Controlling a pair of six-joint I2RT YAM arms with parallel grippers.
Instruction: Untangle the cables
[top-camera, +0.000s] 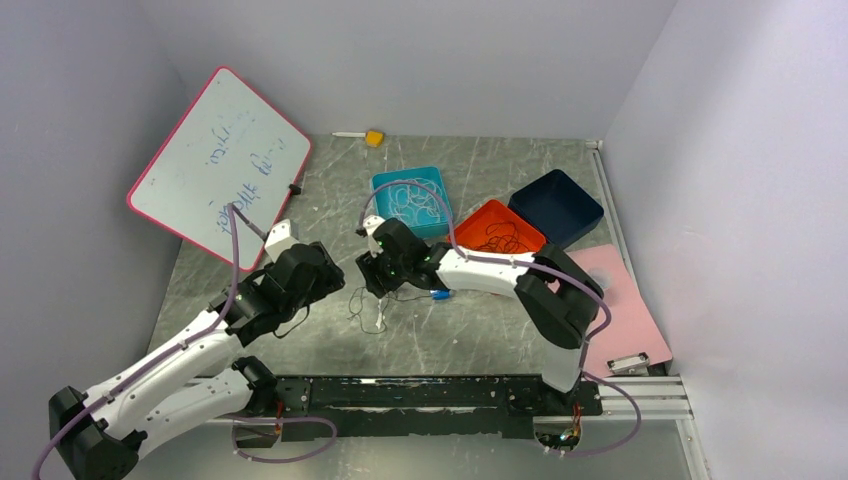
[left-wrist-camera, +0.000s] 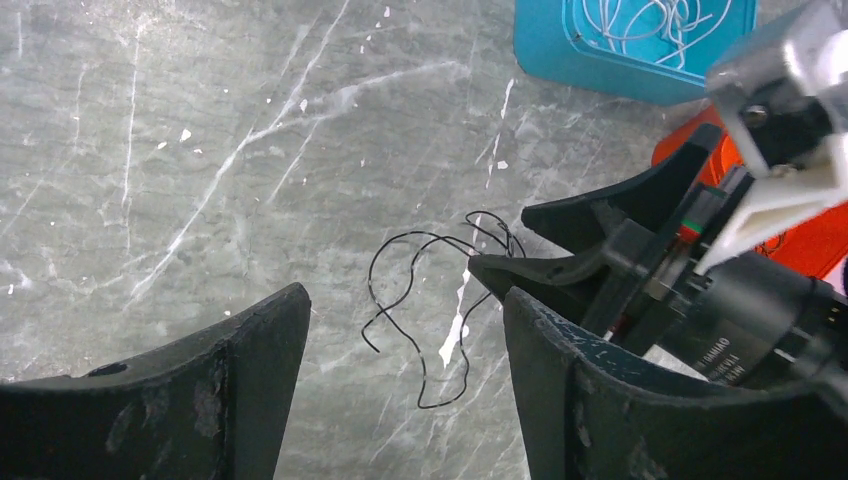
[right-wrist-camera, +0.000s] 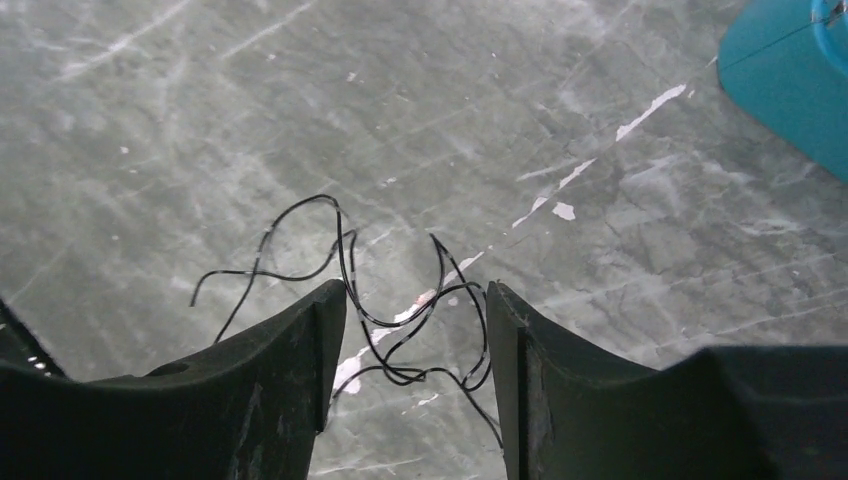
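The right gripper has its jaws partly open and grips nothing; its two dark fingers straddle a loose black cable that lies in thin loops on the grey table, with some loops running through the gap and one end trailing off to the left. The left gripper has its jaws spread wide, also empty, and faces the same cable from the left side, so the two grippers stand close together near the middle of the table, the right one's fingertips just beside the cable's right edge in the left wrist view. Farther back and to the right sits a teal tray holding white cables, then an orange tray with dark cables, then a dark blue tray. A whiteboard leans at the far left, and a pink sheet lies at the right edge.
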